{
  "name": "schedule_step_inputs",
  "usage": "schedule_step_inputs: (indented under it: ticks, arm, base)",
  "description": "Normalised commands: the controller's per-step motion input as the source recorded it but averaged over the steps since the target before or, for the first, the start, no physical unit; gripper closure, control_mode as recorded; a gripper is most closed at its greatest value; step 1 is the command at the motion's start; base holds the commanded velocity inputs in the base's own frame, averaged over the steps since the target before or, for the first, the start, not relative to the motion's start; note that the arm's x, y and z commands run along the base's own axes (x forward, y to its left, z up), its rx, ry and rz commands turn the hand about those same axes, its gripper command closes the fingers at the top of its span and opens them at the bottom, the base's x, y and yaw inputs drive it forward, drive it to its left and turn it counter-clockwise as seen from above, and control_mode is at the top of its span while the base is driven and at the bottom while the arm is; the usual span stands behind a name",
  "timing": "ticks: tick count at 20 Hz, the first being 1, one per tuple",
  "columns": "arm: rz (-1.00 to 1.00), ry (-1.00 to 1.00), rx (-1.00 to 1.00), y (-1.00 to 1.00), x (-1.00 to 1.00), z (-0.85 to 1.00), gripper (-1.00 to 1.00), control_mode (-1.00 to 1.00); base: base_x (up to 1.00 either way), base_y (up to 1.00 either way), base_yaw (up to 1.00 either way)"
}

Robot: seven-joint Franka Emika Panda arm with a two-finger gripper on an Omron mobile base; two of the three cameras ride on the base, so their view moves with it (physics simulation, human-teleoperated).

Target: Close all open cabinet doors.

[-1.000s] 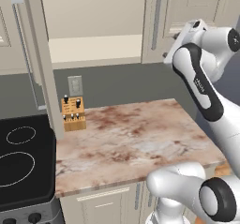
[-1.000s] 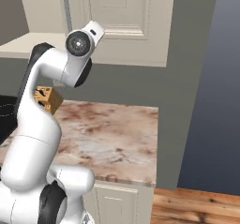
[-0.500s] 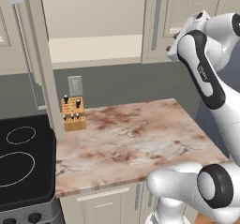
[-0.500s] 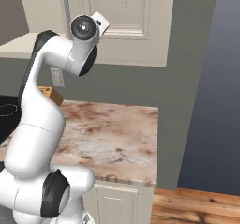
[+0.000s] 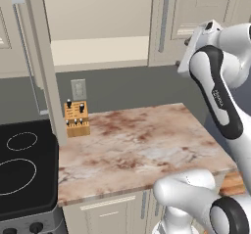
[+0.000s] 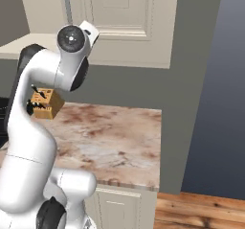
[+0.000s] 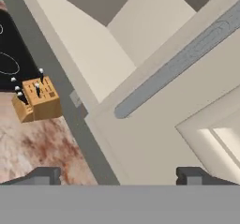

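Cream right door [image 5: 206,22] sits shut, jaws spread near its handle [image 7: 187,54]; next, probably swing the left door [image 5: 44,71] closed.

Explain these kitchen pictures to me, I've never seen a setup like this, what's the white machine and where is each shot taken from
The white machine is a robot arm on a driving base, in a computer-drawn kitchen. Two pictures come from cameras on that base, behind the arm to its left and its right. The third comes from a camera on the hand, looking along the gripper; its two dark tips stand apart, open and holding nothing. On the marble counter stands a wooden knife block, beside a black cooktop. Above, one tall cream cabinet door stands swung open, and the hand is raised close to a closed door with a long grey handle.
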Motion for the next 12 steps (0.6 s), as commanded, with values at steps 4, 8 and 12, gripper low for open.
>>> schedule_step_inputs:
  ticks: [4, 8, 12]
  arm:
    - [0.05, -0.03, -0.09, 0.42, -0.85, -0.27, -1.0, -1.0]
    - [0.03, -0.08, -0.1, 0.47, -0.82, -0.25, -1.0, -1.0]
    - [0.0, -0.06, -0.11, 0.58, -0.6, -0.11, -1.0, -1.0]
  base:
    - [0.0, 0.0, 0.0]
    - [0.0, 0.0, 0.0]
    - [0.0, 0.0, 0.0]
